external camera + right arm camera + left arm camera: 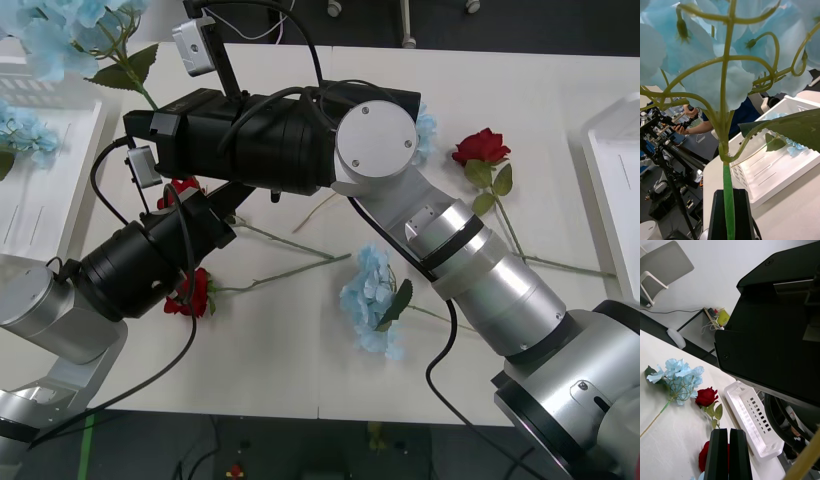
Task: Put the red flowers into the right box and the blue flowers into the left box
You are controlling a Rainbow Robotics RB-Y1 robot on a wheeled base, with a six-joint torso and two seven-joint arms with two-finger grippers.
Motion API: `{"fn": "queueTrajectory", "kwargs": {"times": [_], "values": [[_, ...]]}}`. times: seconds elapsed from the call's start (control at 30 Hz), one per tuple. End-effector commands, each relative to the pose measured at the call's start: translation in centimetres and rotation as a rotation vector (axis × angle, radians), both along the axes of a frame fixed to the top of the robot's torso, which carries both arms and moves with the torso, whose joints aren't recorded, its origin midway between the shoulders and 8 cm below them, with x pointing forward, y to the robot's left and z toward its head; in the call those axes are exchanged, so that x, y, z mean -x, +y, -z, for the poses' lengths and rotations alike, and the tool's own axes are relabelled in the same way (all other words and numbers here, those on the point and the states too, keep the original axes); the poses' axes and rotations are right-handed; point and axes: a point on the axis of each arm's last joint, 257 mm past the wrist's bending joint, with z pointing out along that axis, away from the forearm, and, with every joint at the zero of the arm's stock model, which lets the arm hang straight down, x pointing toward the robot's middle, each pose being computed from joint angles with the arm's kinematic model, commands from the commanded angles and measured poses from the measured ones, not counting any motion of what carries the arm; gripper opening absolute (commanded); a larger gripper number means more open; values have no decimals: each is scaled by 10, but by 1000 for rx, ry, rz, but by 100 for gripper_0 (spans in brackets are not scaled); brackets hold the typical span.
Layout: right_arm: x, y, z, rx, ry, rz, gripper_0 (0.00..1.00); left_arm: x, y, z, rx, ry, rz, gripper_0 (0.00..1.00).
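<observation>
Pinches green stem of held blue flower (60,40) between black fingers of right gripper (729,193), bloom raised just past far corner of left box (40,190). Reaches there with right arm (300,140) stretched across bench (280,370). Shows second blue flower (20,130) already lying inside left box. Keeps left gripper (729,432) raised just beside left box, under right arm, fingers pressed together, nothing seen between them. Leaves two red flowers (195,290) on bench near left box, by left arm; third red flower (480,148) and loose blue flower (370,300) well apart from left box. Places right box (615,190) farthest from left box, at opposite bench edge.
</observation>
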Motion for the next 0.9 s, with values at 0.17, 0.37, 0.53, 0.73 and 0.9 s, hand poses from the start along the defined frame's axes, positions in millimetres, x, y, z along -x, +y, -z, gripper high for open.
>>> {"fn": "queueTrajectory", "kwargs": {"times": [0.17,0.37,0.53,0.73,0.9], "values": [[7,4,-1,0,-27,-10,93,10,8,-15,34,-32,0,0],[3,-1,1,8,-31,1,100,20,50,-2,41,-8,-39,0],[-6,-8,1,12,-40,25,100,12,108,-5,-30,-38,-145,0],[-26,-31,4,31,-38,71,100,-25,182,-8,-226,-93,-291,0],[-59,-75,20,107,-6,156,100,-73,255,-7,-435,-106,-422,0]]}}
